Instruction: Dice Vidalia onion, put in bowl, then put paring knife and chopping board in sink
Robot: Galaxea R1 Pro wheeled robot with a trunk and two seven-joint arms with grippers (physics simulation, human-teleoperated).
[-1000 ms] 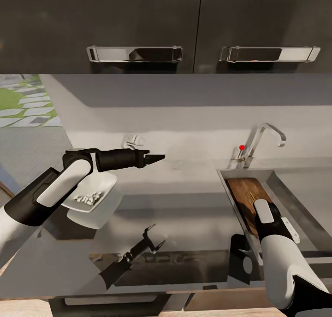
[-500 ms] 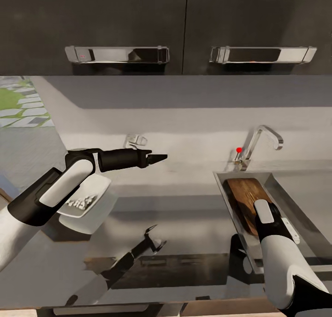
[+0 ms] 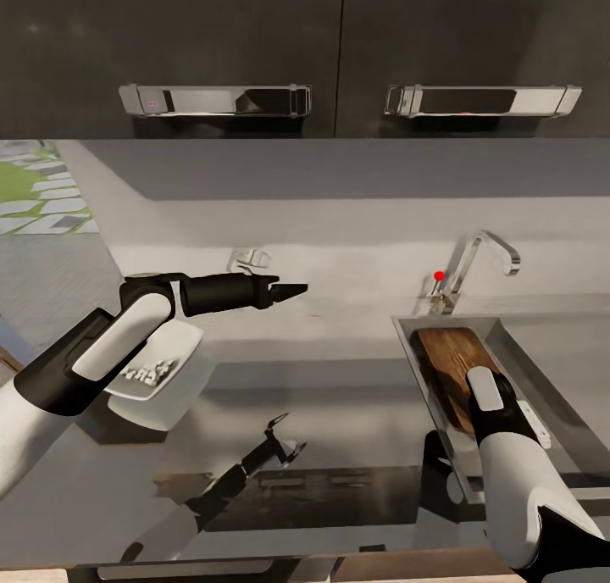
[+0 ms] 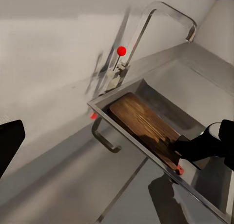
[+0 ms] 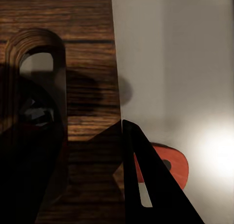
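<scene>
A shallow white squarish bowl (image 3: 157, 371) holding pale diced bits rests on the glossy dark grey worktop (image 3: 322, 422), partly under the left arm. The left gripper (image 3: 292, 291) hovers above the slab, its black jaws spread wide open. Rightward, the dark brown grained chopping board (image 3: 447, 364) lies in the rectangular stainless-steel sink (image 3: 542, 371). The right gripper (image 5: 97, 155) is at the board's slot end; whether its jaws grip I cannot tell.

Dark brown wooden chopping board (image 3: 446, 369) with visible grain, lying inside the steel sink (image 3: 542, 380) along its left wall, slot handle (image 5: 41, 82) at the near end. Chrome tap (image 3: 479, 261) with red knob (image 3: 439, 274) standing at the basin's far left corner. Shallow white bowl (image 3: 165, 358) on the glossy dark grey countertop (image 3: 339, 413), well left of the sink, holding pale diced onion (image 3: 152, 369).
</scene>
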